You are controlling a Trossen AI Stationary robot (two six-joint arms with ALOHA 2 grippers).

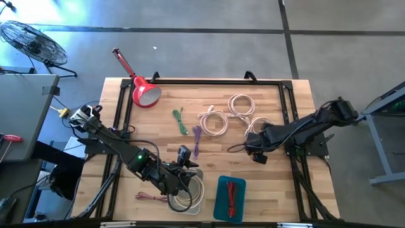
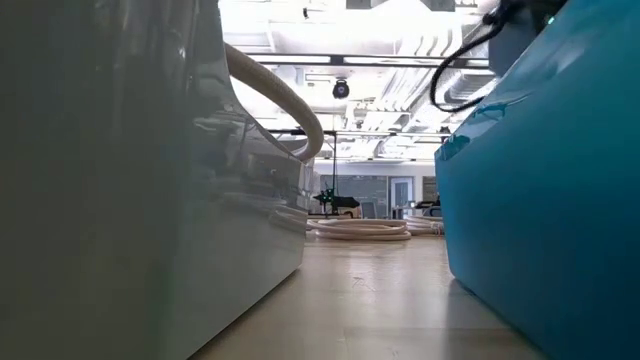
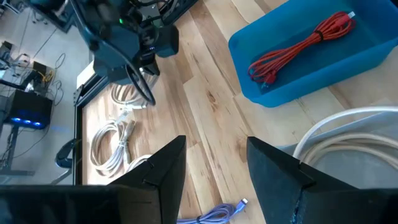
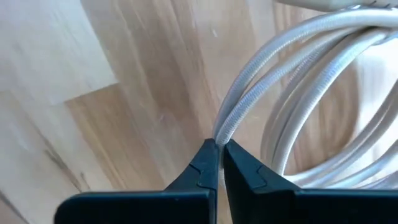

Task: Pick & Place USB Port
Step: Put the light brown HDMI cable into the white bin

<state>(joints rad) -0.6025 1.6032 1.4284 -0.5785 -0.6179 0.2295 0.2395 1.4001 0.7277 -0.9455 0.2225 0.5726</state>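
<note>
Three white cable coils lie on the wooden table; my right gripper (image 1: pixel 256 152) (image 4: pixel 219 149) is shut on the near edge of the rightmost coil (image 1: pixel 259 125). My left gripper (image 1: pixel 184 158) (image 3: pixel 214 180) hovers open and empty over the far edge of a pale tray (image 1: pixel 197 204) (image 2: pixel 150 200), which holds a white cable (image 1: pixel 183 195) (image 3: pixel 348 134). A blue bin (image 1: pixel 221 206) (image 3: pixel 298 74) next to the tray holds a red cable (image 1: pixel 231 196) (image 3: pixel 305 43). My right gripper pinches several white strands of the coil's rim (image 4: pixel 231 118) between its two fingertips (image 4: pixel 205 163), coming from above and slanting. The strands run up out of the tips. The rest of the coil (image 4: pixel 323 93) spreads over the wood beyond.
A purple cable (image 1: pixel 196 139) (image 3: pixel 214 214) and a green cable (image 1: pixel 180 120) lie mid-table, and a loose red cable (image 1: pixel 150 197) lies left of the tray. Two more white coils (image 1: pixel 215 120) (image 1: pixel 240 104) sit toward the far side. A red lamp (image 1: pixel 144 93) stands at the far left corner.
</note>
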